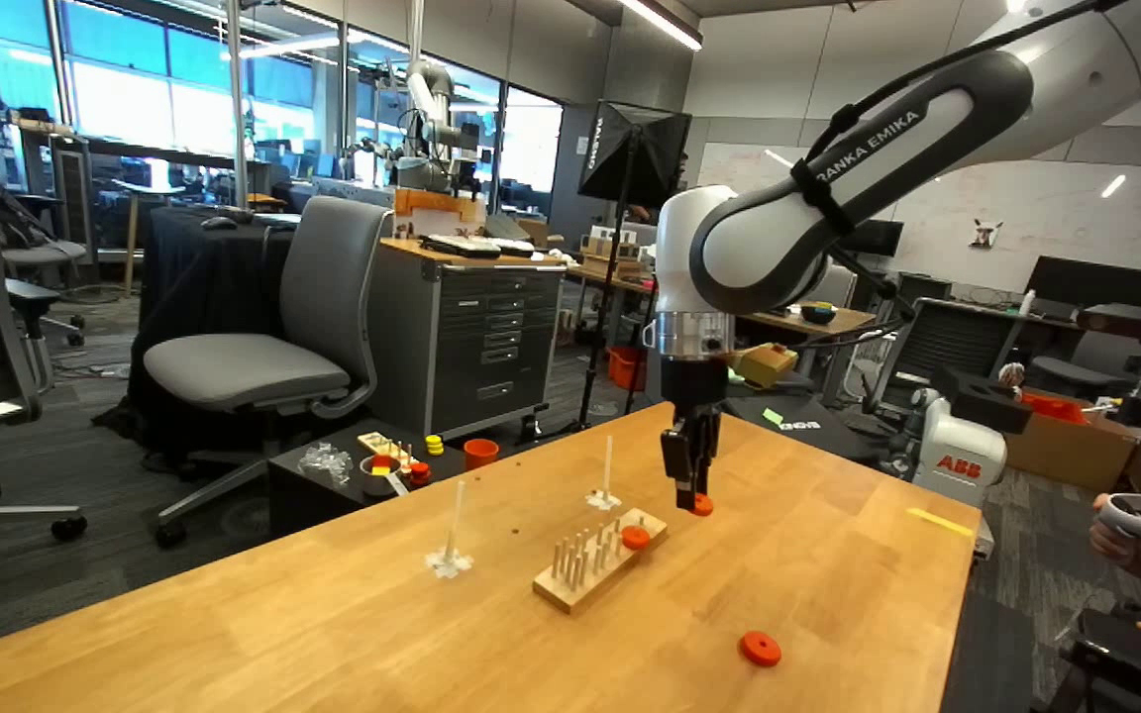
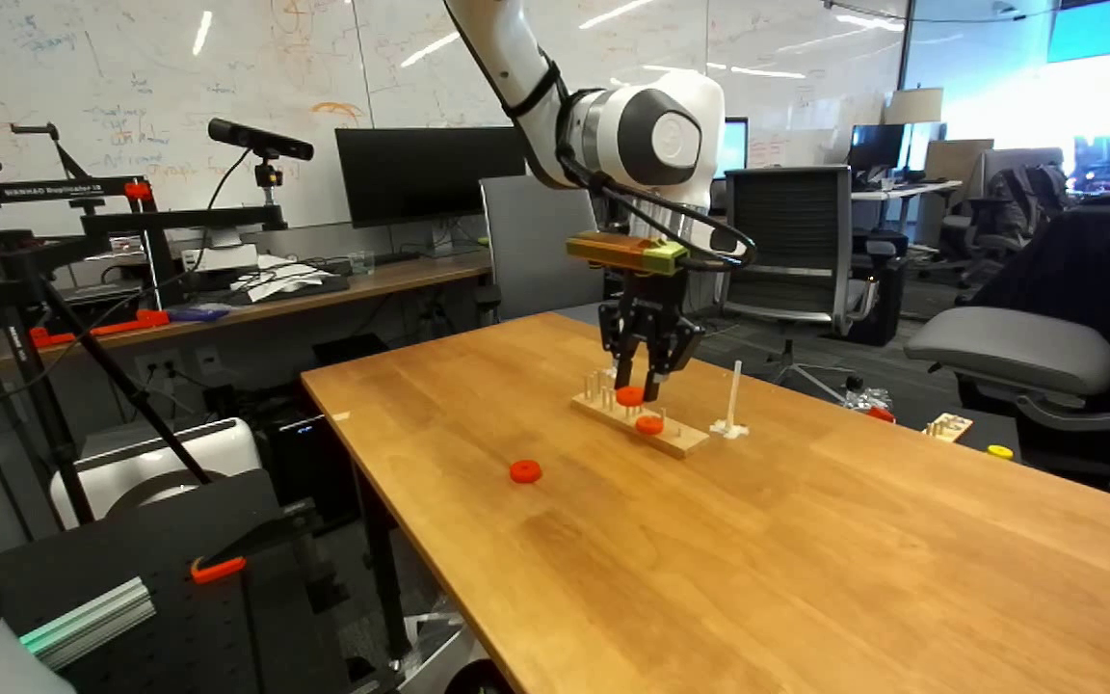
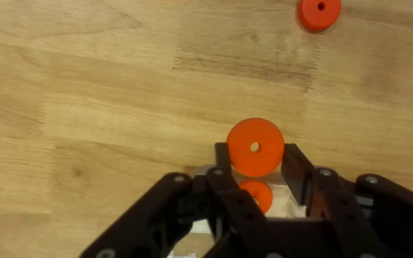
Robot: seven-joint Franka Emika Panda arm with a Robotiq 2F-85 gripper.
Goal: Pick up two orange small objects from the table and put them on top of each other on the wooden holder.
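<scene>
- One orange disc [image 3: 255,162] hangs roughly level above the table [image 1: 848,594], near the wooden holder [image 2: 685,442], its hole uncovered, presumably to fit over the pegs [image 1: 578,571].
- The gripper [image 3: 255,147] pinches its opposite edges, leaving the middle free.
- A second disc [image 1: 635,537] lies on the wooden holder, likely the stack's base.
- A third disc [image 1: 760,649] rests on the table, well apart, perhaps spare.

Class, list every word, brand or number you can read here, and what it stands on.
"RANKA EMIKA" (first letter hidden): robot arm
"ABB": white robot
"WANHAO Duplicator": black frame bar
Too small or blurred: lettering on the softbox, dark box and tripod leg; handwriting on the whiteboard.
</scene>
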